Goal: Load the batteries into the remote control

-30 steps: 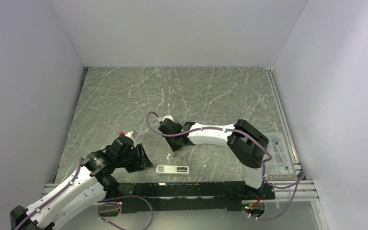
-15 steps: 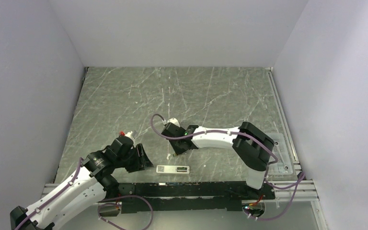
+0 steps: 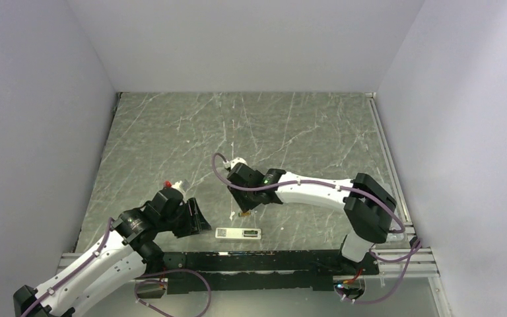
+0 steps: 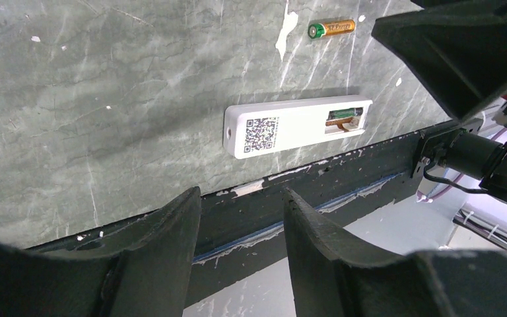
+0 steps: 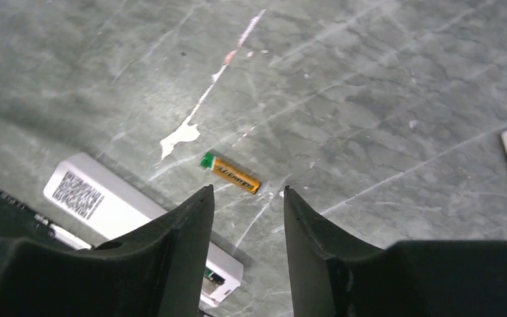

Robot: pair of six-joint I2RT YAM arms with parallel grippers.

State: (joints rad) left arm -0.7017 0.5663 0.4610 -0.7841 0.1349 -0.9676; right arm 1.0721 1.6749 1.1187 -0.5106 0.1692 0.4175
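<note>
- The grey-green marbled surface (image 3: pixel 171 132) has white scratches; plain white walls (image 3: pixel 237 39) stand on three sides.
- The remote control (image 4: pixel 290 129) lies back up at the near edge, with a QR code label (image 4: pixel 261 131) on it.
- One loose battery (image 5: pixel 231 174) lies just beyond it; its print is unreadable.
- The left pincer (image 4: pixel 241 198) and right pincer (image 5: pixel 247 195) are both apart and empty.

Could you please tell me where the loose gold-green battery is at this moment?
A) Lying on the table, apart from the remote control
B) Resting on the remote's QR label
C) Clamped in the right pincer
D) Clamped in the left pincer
A: the battery lies flat on the table, clear of the remote control, and the right pincer is open with nothing held.
</note>
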